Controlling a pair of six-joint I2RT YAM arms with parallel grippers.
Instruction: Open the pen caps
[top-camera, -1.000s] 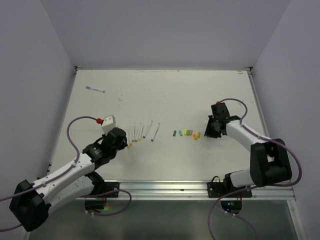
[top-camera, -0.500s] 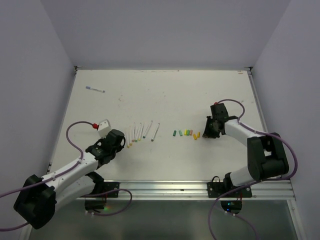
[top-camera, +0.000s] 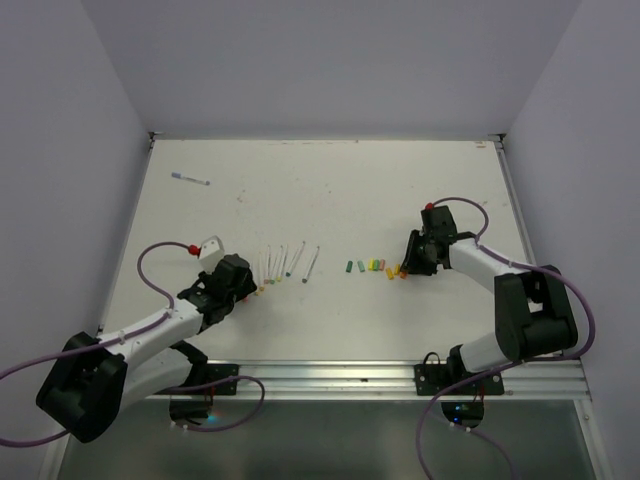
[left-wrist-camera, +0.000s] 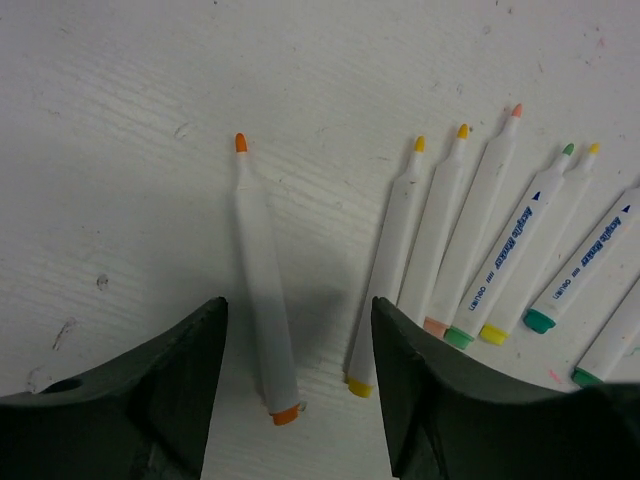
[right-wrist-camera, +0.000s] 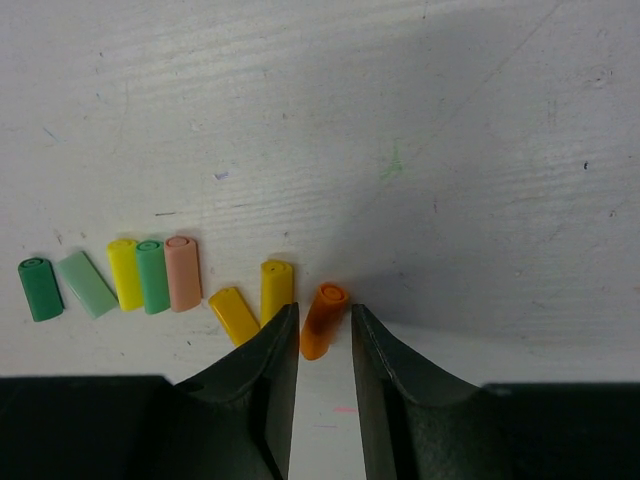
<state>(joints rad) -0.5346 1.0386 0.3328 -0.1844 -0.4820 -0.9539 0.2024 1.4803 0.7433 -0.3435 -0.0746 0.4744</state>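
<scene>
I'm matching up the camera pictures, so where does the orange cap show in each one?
Top view: the orange cap, right of centre, at the right end of the cap row.
Left wrist: not in it.
Right wrist: low centre, between the fingers of the right hand.
Shared landmark: the yellow cap beside it.

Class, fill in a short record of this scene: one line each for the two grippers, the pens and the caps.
left gripper: jaws open, one either side of the orange pen, not gripping it
orange pen: uncapped, flat on the table
other pens: fanned side by side, visible tips bare
right gripper: jaws slightly parted around the orange cap
other caps: seven in a loose row, greens, yellows, one pink
</scene>
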